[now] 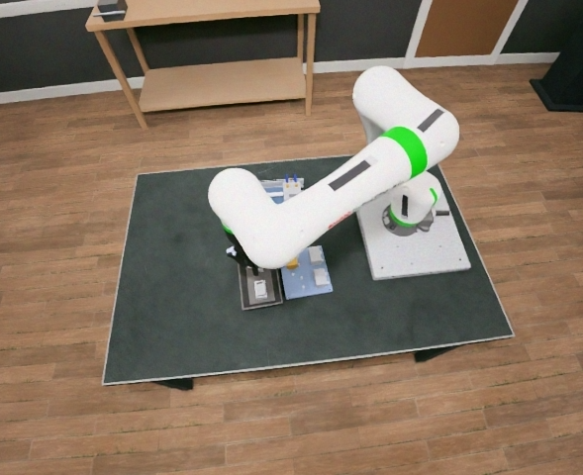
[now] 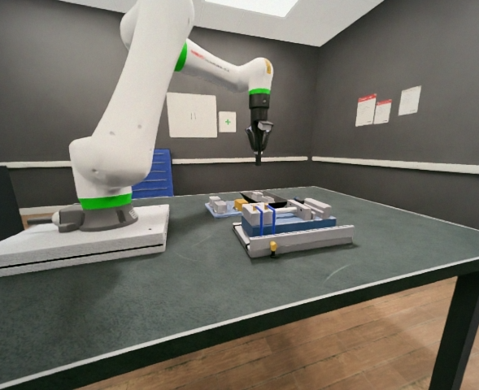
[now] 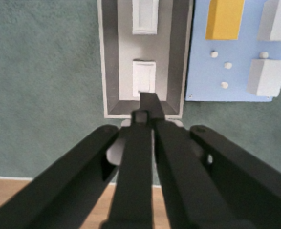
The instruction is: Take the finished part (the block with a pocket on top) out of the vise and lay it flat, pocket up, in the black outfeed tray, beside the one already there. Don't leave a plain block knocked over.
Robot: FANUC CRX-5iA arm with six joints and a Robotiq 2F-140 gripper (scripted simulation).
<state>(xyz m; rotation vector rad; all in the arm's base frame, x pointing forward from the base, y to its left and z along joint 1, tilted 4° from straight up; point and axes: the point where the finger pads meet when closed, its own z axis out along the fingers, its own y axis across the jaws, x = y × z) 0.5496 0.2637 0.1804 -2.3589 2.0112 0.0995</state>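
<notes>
My gripper is shut on nothing and hangs high above the near end of the black outfeed tray. Two white blocks with a pocket on top lie flat in the tray, one behind the other. The nearer block sits just past my fingertips. The farther block is cut off by the top edge of the wrist view. The vise stands beyond the tray, and I make out no block between its jaws. The arm hides part of my gripper in the top view.
A light blue fixture plate lies right of the tray. It carries a yellow block and upright plain white blocks. The robot's base plate is at the right. The table edge is close behind my gripper.
</notes>
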